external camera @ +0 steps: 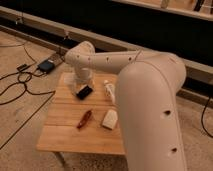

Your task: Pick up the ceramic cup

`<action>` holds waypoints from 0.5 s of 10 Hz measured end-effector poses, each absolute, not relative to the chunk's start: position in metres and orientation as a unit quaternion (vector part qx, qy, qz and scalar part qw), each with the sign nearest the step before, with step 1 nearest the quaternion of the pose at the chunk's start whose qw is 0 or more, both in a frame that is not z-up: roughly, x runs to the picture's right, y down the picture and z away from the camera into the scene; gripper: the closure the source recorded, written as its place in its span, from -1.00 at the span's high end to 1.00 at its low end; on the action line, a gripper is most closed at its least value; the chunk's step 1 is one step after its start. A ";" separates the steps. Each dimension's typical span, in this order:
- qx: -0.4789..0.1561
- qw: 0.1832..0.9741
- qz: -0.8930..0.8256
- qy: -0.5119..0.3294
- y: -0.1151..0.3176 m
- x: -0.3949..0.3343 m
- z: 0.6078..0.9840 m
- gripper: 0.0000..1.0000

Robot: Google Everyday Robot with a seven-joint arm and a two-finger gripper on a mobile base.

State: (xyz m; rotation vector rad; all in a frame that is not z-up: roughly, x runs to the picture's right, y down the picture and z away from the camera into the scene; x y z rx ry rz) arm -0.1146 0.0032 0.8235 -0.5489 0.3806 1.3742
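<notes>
My arm (150, 105) fills the near right and hides that side of the wooden surface (65, 135), so I cannot see the ceramic cup. A reddish item (85, 119) lies beside a white packet (110, 118). Farther left, the claw (84, 92) hangs high over the surface, and I cannot tell whether it is open or closed.

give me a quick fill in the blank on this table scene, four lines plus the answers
1. The table has a top made of ____.
2. In the camera view, the reddish-brown item lies to the ____ of the white packet.
3. The pincer hangs over the ____, at its far left part.
4. The small dark box beyond the table sits on the ____.

Missing words: wood; left; table; floor.
</notes>
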 end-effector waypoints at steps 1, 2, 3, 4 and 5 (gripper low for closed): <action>-0.251 0.725 0.618 0.171 -0.004 -0.120 0.832 0.30; -0.253 0.728 0.615 0.169 -0.010 -0.126 0.839 0.30; -0.253 0.731 0.611 0.166 -0.017 -0.133 0.845 0.30; -0.252 0.736 0.607 0.162 -0.028 -0.142 0.853 0.30; -0.250 0.738 0.606 0.159 -0.035 -0.146 0.859 0.30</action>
